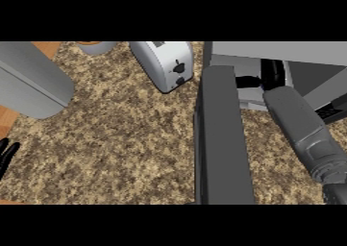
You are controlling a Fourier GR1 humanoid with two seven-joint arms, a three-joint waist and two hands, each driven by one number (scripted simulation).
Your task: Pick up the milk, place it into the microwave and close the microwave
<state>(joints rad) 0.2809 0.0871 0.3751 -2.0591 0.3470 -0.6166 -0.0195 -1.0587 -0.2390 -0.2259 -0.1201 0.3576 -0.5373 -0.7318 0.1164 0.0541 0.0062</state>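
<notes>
No readable writing anywhere. The right hand [255,81] reaches inside the microwave [275,50] past its open door [222,139] (its grip cannot be told). The left hand [1,156] rests at the left edge, fingers straight.

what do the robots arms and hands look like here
The right forearm is a grey, rounded casing with panel seams, ending in a darker segment near the lower edge. Its right hand is black and mostly hidden inside the microwave. The left hand shows only slim black fingers at the left edge.

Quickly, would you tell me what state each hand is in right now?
Left hand: open, resting at the view's left edge, holding nothing.
Right hand: inside the microwave; grip cannot be told.
</notes>
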